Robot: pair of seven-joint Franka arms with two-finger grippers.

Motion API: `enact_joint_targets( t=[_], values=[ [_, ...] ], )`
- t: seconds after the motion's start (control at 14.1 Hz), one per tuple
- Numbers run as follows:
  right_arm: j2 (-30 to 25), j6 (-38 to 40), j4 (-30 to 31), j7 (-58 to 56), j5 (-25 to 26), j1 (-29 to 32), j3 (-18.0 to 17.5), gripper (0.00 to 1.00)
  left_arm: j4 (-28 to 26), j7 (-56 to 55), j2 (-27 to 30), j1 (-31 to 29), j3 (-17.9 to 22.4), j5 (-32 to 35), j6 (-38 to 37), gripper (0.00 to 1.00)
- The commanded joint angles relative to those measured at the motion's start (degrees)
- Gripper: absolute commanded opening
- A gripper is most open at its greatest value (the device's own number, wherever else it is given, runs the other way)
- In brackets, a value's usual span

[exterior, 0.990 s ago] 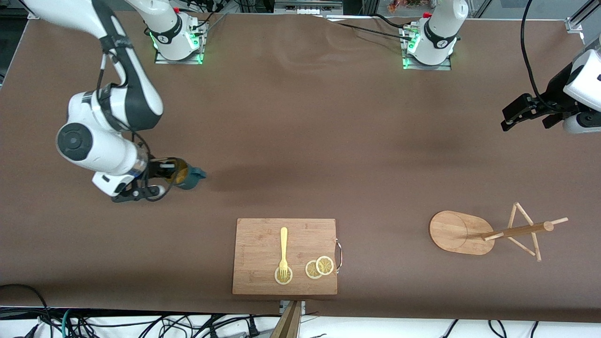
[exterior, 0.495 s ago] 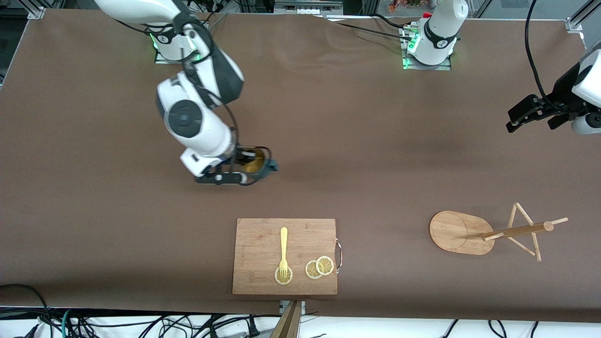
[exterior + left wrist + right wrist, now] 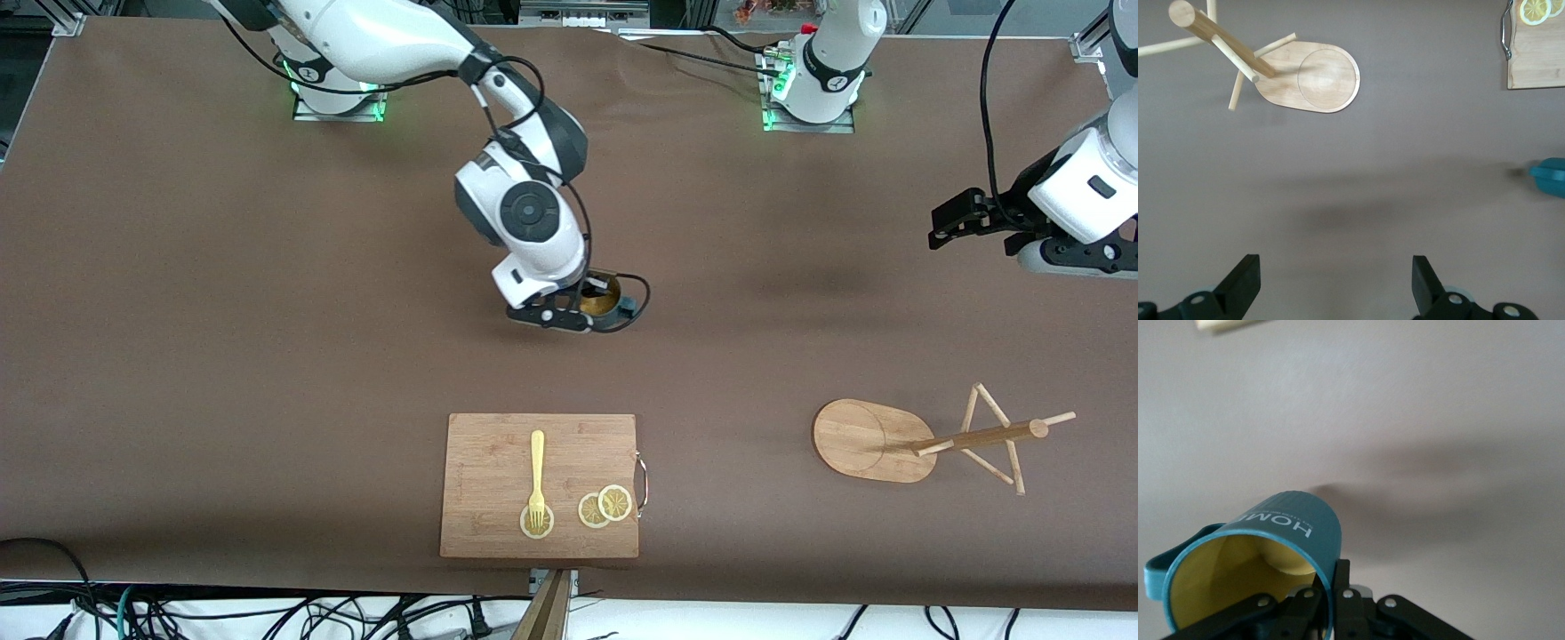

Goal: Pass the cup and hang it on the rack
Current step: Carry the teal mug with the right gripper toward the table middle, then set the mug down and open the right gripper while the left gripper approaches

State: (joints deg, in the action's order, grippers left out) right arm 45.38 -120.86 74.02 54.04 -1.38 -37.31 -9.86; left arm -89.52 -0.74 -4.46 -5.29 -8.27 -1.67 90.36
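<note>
Cup, small dark teal ribbed mug with yellowish-tan inside (image 3: 605,302), is off the table, pinched at its rim wall by the right gripper (image 3: 594,300), one finger inside and one outside per the right wrist view, where white lettering reads HOME on the mug's side (image 3: 1258,560). Jaws clenched on the cup's wall; handle points toward the left arm's end of the table. It hangs over bare brown tabletop (image 3: 267,356) about mid-table, over a spot farther from the front camera than the rectangular wooden cutting board (image 3: 498,444) with yellow fork (image 3: 536,476) and lemon slices (image 3: 605,506). Rack, light wooden mug tree with oval base, central pole and thin pegs (image 3: 925,439), stands toward the left arm's end, beside the board but well apart from it, untouched. Left gripper (image 3: 969,224) is up over the table at that end, jaws spread wide and empty in the left wrist view, rack base in view below it. Step in hand looks like the carry to the handover point: cup lifted, not yet passed. Next move likely needs the right gripper to set the cup down on the table and let go, then the left to come to the cup and take the handle side or free rim, leaving the handle loop clear for a peg. Rim pinch is thin, so slip or tilt during transfer is the risk.
</note>
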Motion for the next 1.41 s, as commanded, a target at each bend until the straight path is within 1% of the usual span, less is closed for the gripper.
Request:
enact_joint_targets(
  t=[0.0, 0.07, 0.21, 0.28, 0.35, 0.49, 0.57, 0.78, 0.85, 0.92, 0.99, 1.06, 1.13, 1.2, 1.34],
  values=[
    [3.5, -1.9, -2.5, 1.5, 3.6, -2.8, 0.8, 0.0, 1.8, 1.6, -2.4, -0.3, 0.4, -1.1, -1.2, 1.0],
    [4.4, -3.8, -2.5, 1.4, 3.7, -3.4, 0.7, 0.0, 0.8, 1.5, -2.5, -0.1, 0.5, -1.1, 1.4, 1.0],
    [5.2, -6.2, -2.3, 1.3, 3.8, -4.3, 0.8, 0.0, -3.6, 1.3, -1.4, 0.2, 0.2, -1.0, 6.1, 1.0],
    [5.1, -6.2, -2.4, 1.2, 3.8, -4.3, 0.8, 0.28, -5.2, 1.4, -1.1, 0.2, 0.2, -1.0, 7.7, 1.0],
    [4.7, -6.1, -2.4, 1.0, 3.8, -4.1, 0.8, 0.99, -6.3, 1.4, -0.9, 0.2, 0.2, -1.0, 9.1, 1.0],
    [3.0, -5.4, -2.7, 0.5, 3.5, -3.6, 0.9, 1.0, -10.5, 2.1, -0.1, 0.4, 0.2, -1.1, 13.7, 1.0],
    [1.0, -4.5, -2.6, 0.3, 3.3, -2.7, 0.8, 1.0, -14.4, 2.1, 1.1, 0.9, 0.1, -1.1, 17.3, 1.0],
    [-6.5, 6.3, -2.5, -1.4, 3.7, 1.8, 0.9, 1.0, -28.3, 3.6, 5.5, 1.0, 0.0, -1.8, 32.0, 1.0],
    [-9.7, 9.5, -2.0, -4.1, 3.7, 3.5, 1.0, 1.0, -31.8, 5.4, 6.2, 1.0, -0.1, -2.2, 36.6, 1.0],
    [-12.5, 15.2, -1.8, -7.6, 3.9, 5.4, 1.9, 1.0, -34.6, 9.2, 6.4, 1.0, -0.2, -5.0, 40.2, 1.0],
    [-14.9, 19.9, -1.9, -12.6, 3.8, 7.1, 3.9, 1.0, -35.9, 15.3, 6.2, 1.0, -0.3, -10.8, 42.2, 1.0],
    [-16.9, 22.6, -1.9, -18.4, 3.1, 8.1, 6.0, 1.0, -36.1, 21.7, 5.6, 1.0, -0.9, -17.3, 42.4, 1.0],
    [-19.3, 23.9, -1.9, -23.4, 3.0, 9.2, 8.3, 1.0, -36.5, 28.8, 5.0, 0.9, -1.1, -22.4, 42.4, 1.0],
    [-21.3, 26.3, -1.8, -26.2, 3.0, 9.4, 10.8, 1.0, -37.3, 34.4, 4.6, 0.9, -1.7, -25.7, 42.5, 1.0],
    [-24.0, 32.0, -1.8, -30.5, 3.0, 9.4, 17.6, 1.0, -38.4, 46.4, 3.4, 0.4, -2.4, -31.8, 42.4, 1.0]
  ],
)
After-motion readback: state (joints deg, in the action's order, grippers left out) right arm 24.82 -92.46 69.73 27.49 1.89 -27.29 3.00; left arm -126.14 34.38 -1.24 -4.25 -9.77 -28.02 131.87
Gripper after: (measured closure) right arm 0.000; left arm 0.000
